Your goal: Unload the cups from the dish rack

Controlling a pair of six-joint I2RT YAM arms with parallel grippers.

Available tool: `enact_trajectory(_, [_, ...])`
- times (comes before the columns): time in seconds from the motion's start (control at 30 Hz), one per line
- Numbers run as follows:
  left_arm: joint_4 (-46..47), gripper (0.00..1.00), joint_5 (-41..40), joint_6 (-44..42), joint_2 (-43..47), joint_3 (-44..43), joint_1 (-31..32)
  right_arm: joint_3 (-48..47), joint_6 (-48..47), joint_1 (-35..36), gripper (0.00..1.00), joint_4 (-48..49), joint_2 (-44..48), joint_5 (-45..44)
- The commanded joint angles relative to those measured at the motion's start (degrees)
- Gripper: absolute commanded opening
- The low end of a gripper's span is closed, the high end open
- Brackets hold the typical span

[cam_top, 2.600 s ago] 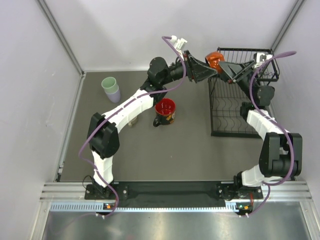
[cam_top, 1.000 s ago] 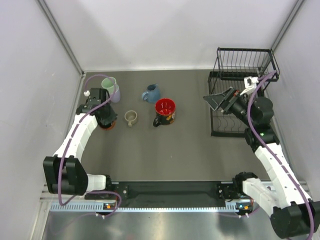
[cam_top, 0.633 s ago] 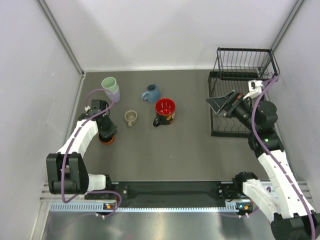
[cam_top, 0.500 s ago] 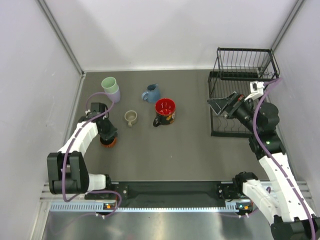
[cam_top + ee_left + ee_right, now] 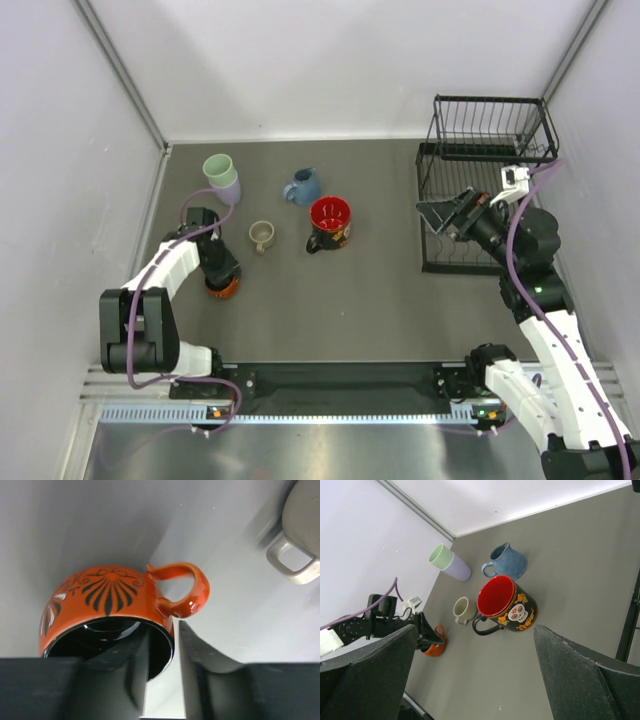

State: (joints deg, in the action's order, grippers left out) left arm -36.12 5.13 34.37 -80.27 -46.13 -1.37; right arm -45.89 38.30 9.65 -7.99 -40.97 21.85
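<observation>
Currently orange mug (image 5: 107, 600) stands upright, mouth up, handle toward beige mug (image 5: 305, 525); left gripper (image 5: 164, 637) is opening around its rim beside the handle. Right gripper (image 5: 475, 645) is spread wide.

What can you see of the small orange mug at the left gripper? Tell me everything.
The small orange mug looks like glossy ceramic, with black fan patterns outside, a shiny black inside and a loop handle. It is upright, mouth up, at the left of the table, near the beige mug. The left gripper is opening around its wall beside the handle, one finger inside, one outside.
</observation>
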Motion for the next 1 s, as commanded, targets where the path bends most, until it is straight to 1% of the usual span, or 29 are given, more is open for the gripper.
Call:
enact_trajectory(0.0, [0.17,0.36,-0.38,-0.8,0.81,-2.38,-0.13,-3.24,-1.21,0.81,1.0,0.16,0.8,-0.67])
enact_trajectory(0.07, [-0.27,0.44,-0.2,-0.45,1.86,-2.56,-0.13,-3.68,-1.47,0.81,1.0,-0.27,1.07,-0.84])
enact_trajectory(0.1, [-0.53,0.49,-0.12,-0.27,2.22,-2.74,-0.22,-3.94,-1.74,0.72,1.0,-0.62,1.07,-1.01])
enact_trajectory(0.17, [-1.32,0.52,-0.12,-0.09,3.09,-4.23,-0.13,-5.17,-3.23,0.81,1.0,-2.29,1.16,-2.15])
enact_trajectory(0.23, [-3.34,0.59,-0.2,-0.18,3.98,-7.2,-0.13,-5.96,-4.29,0.9,1.0,-3.43,1.07,-3.64])
enact_trajectory(0.27, [-3.95,0.69,-0.03,-0.44,5.2,-8.44,-0.04,-6.92,-5.6,0.9,1.0,-5.35,0.55,-4.09])
enact_trajectory(0.3, [-4.66,0.76,0.15,-0.62,5.91,-9.67,-0.13,-7.54,-6.04,0.9,1.0,-6.33,-0.07,-4.44])
enact_trajectory(0.33, [-4.75,0.98,1.11,-1.4,6.61,-12.03,-0.04,-8.59,-6.48,0.98,1.0,-7.29,-0.42,-4.97])
enact_trajectory(0.43, [-4.58,0.99,3.13,-2.2,9.25,-16.52,-0.04,-9.92,-9.46,1.6,1.0,-9.68,-2.71,-3.93])
enact_trajectory(0.5, [-2.83,0.99,7.43,-2.38,11.44,-18.02,0.05,-11.76,-13.59,2.65,1.0,-11.42,-4.2,-4.26])
enact_trajectory(0.53, [0.66,0.99,9.36,-2.29,12.32,-18.55,-0.04,-13.25,-14.65,3.0,1.0,-12.13,-4.55,-6.27])
enact_trajectory(0.57, [3.05,0.99,14.86,-2.38,14.24,-18.47,0.22,-13.96,-15.97,3.44,1.0,-12.66,-5.25,-7.07])
enact_trajectory(0.63, [8.75,0.99,19.9,-2.73,15.66,-18.29,0.83,-15.36,-16.85,4.58,1.0,-13.63,-6.13,-8.04])
enact_trajectory(0.67, [11.48,0.99,21.14,-3.25,15.84,-19.08,3.28,-16.59,-17.64,5.28,1.0,-13.72,-7.27,-8.05])
enact_trajectory(0.7, [12.12,0.99,20.63,-3.34,15.5,-20.22,4.52,-17.21,-17.91,7.29,1.0,-13.63,-7.8,-8.57])
enact_trajectory(0.73, [12.73,0.99,20.8,-3.87,14.97,-22.49,7.14,-18.7,-18.26,8.79,1.0,-14.15,-8.33,-10.92])
enact_trajectory(0.77, [15.52,0.99,21.24,-4.05,14.88,-23.3,8.65,-19.67,-18.96,10.46,1.0,-14.59,-9.55,-12.43])
enact_trajectory(0.8, [17.38,0.99,22.63,-4.4,14.88,-23.83,10.05,-20.63,-19.06,13.96,1.0,-14.95,-10.18,-14.01])
enact_trajectory(0.83, [19.31,0.99,23.43,-4.57,14.88,-24.27,11.72,-22.65,-18.97,15.73,1.0,-15.99,-10.88,-17.94])
enact_trajectory(0.87, [21.77,0.99,24.57,-4.84,15.23,-24.18,14.78,-23.45,-17.49,18.8,1.0,-16.27,-12.1,-20.24])
enact_trajectory(0.9, [25.27,0.99,25.19,-5.01,15.32,-24.01,16.38,-23.89,-16.26,20.13,1.0,-16.1,-12.55,-21.66])
enact_trajectory(0.93, [26.44,0.99,25.28,-5.1,15.32,-24.53,17.79,-24.24,-15.2,21.02,1.0,-15.66,-13.08,-24.28])
enact_trajectory(0.97, [27.15,0.99,26.15,-5.36,15.06,-24.88,19.89,-24.25,-14.15,21.89,1.0,-14.87,-13.6,-24.39])
